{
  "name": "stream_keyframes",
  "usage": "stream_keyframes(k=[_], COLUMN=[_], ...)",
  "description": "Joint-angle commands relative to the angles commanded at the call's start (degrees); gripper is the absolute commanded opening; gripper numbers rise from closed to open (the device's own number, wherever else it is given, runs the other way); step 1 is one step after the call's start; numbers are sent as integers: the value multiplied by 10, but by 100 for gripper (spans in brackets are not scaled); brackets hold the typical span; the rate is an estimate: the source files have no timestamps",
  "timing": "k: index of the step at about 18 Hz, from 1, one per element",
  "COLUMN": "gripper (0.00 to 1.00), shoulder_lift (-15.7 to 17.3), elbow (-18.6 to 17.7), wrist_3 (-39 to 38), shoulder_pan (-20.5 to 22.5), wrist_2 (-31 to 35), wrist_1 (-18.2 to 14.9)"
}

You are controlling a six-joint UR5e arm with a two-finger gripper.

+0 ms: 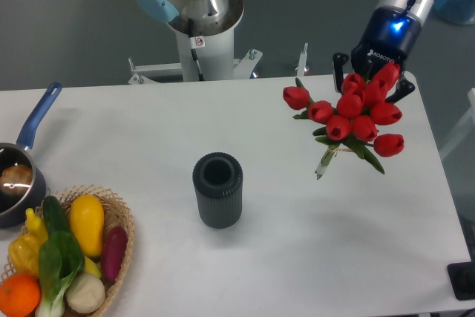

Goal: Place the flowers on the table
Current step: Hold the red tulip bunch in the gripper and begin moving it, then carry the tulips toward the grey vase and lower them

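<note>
My hand (369,79) pinching flowers (349,118), held above counter (297,243), right of vase (217,189). Flowers out of vase; lowering and release left.

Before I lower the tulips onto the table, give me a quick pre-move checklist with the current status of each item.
1. Flowers held by the gripper: ok, the bunch hangs from it above the table, though the blooms hide the fingers.
2. Stems off the surface: ok, the stem tips point down-left, well above the table.
3. Landing spot free: ok, bare white tabletop lies under and around the bunch.
4. Vase out of the way: ok, it stands upright, well left of the bunch.
5. Basket and pot: ok, far at the left edge.
</note>
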Motion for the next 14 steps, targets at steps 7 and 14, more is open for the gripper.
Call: stream_keyframes(k=[7,14], gripper=[26,26], shoulder_lift=[-3,1], elbow=[-1,-14], wrist_3=[-1,-1], shoulder_pan=[-5,-24], wrist_2=[82,187], wrist_1=[0,-10])
